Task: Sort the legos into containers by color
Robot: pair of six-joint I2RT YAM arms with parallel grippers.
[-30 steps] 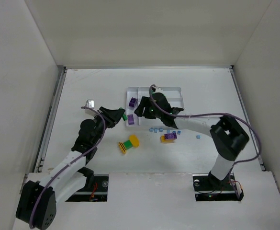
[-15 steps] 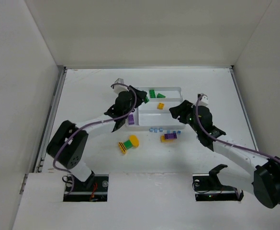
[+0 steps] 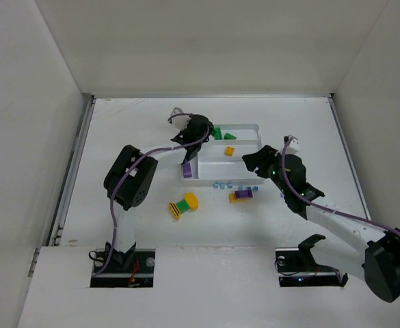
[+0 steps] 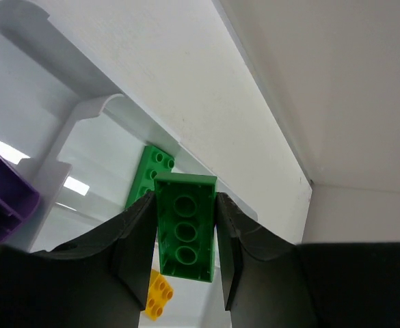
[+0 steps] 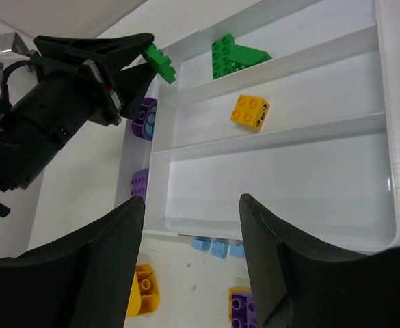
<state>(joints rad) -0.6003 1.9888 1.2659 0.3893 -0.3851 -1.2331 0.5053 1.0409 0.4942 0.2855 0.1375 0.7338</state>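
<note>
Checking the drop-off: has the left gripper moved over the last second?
Yes. The left gripper, holding a green brick, went from left of the tray's near corner to over its far-left end.

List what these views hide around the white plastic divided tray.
Top view: the black wrist hides the small green plastic brick in the left gripper.
Left wrist view: a purple brick, cut by the left edge.
Right wrist view: another purple brick, cut by the bottom edge.
Top view: tiny light-blue bricks, too small to count.
</note>
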